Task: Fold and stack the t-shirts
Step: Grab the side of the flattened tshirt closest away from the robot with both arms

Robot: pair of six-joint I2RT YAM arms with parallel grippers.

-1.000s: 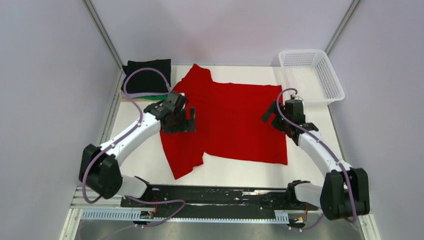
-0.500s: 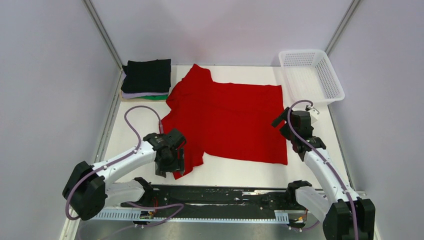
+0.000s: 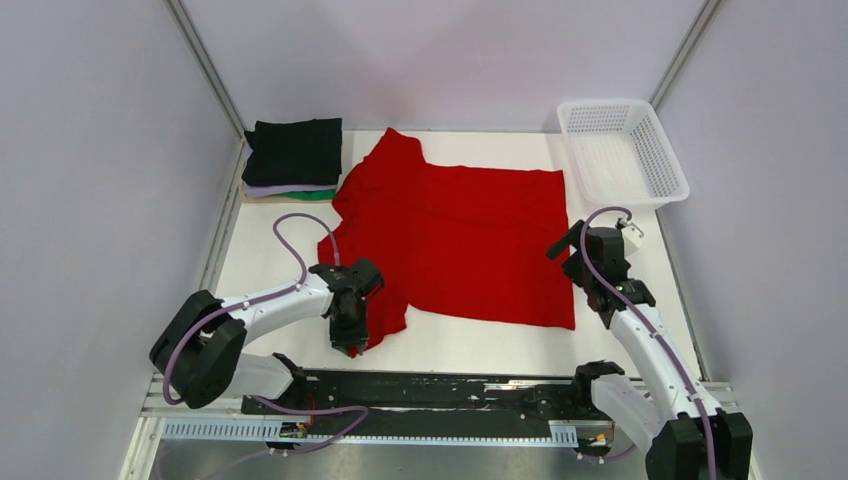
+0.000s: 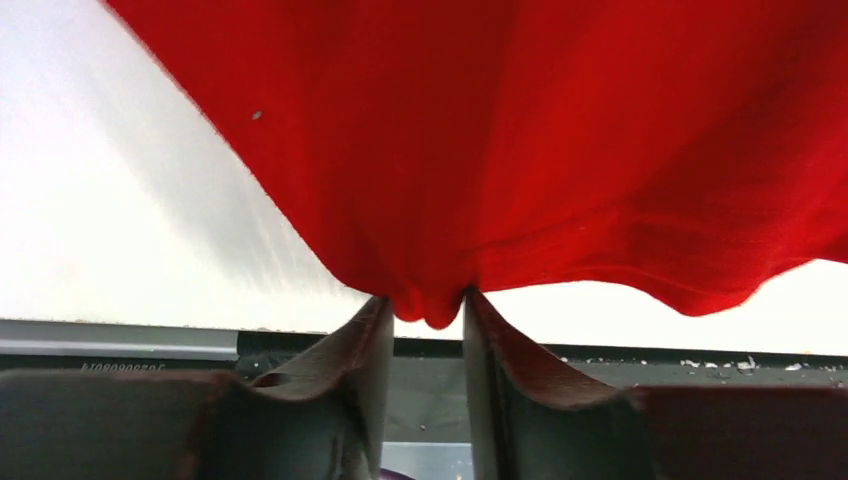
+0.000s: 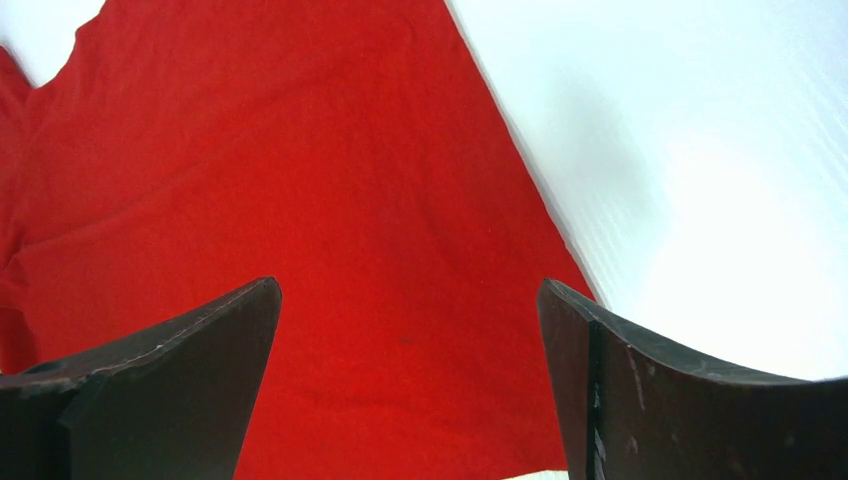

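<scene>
We have the red shirt [image 3: 470, 240] spread across the middle of the table [image 3: 270, 270]; its body lies flat, and a narrower flap runs down the left side toward our bases. Our left gripper [image 4: 425, 305] works at the end of that flap, near the table's near edge. Its jaws are pinched on a small bunch of red cloth at the flap's lowest tip, and in the left wrist view the fabric drapes up and away from them; we judge this hold is meant to carry the loose end over the body and square the shirt up.

Our right gripper [image 5: 408, 288] hangs above the shirt's right edge with its jaws spread wide and nothing between them; its wrist view shows only flat red cloth and bare table below. Placed there, it looks ready to pin or take the opposite side.

At the far left corner the black shirt [image 3: 293, 150] lies folded atop the lilac shirt [image 3: 270, 188] and the green shirt [image 3: 318, 194], just beside the red shirt's far-left end and well apart from both grippers. The white basket [image 3: 668, 165] stands at the far right corner. By our reckoning the red shirt's folding has barely begun, and its place on that pile is yet to come.
</scene>
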